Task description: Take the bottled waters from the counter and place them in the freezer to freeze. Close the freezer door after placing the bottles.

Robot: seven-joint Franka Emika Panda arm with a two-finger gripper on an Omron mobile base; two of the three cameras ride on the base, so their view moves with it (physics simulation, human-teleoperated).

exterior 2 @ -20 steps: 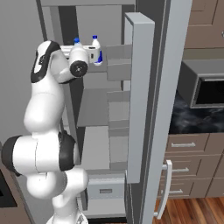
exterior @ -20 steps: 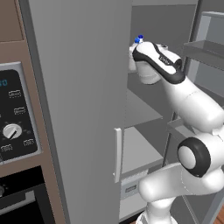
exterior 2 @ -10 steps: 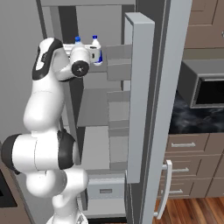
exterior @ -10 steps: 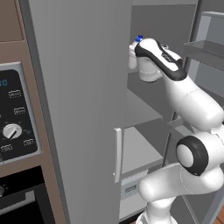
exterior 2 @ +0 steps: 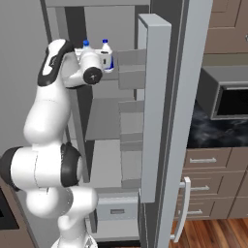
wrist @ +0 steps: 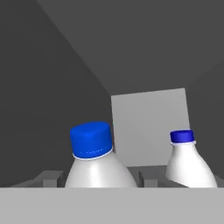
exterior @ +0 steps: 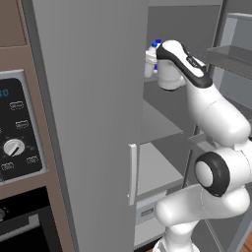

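Two bottled waters with blue caps stand side by side inside the freezer [exterior 2: 104, 118], at its upper shelf level. The near bottle [wrist: 94, 159] stands just ahead of my gripper, and I am not holding it. The other bottle [wrist: 187, 159] is a little farther in, to the right in the hand view. From the right base view both bottles [exterior 2: 105, 51] show just past my hand, one with a blue label band. From the left, their caps and white bodies [exterior: 151, 60] peek out beside my wrist. The freezer door [exterior 2: 157, 101] stands wide open, its bins facing in.
A plain grey fridge door [exterior: 88, 98] with a pale handle is on the left, beside a brown wall oven with dials [exterior: 15, 147]. The open door's shelf bins [exterior: 231, 54] hang to the arm's right. The black counter [exterior 2: 213, 131], its drawers and a microwave [exterior 2: 227, 99] lie beyond the door.
The arm has shifted only slightly at the upper shelf. The bottles stay about where they were, and the gripper still holds nothing.
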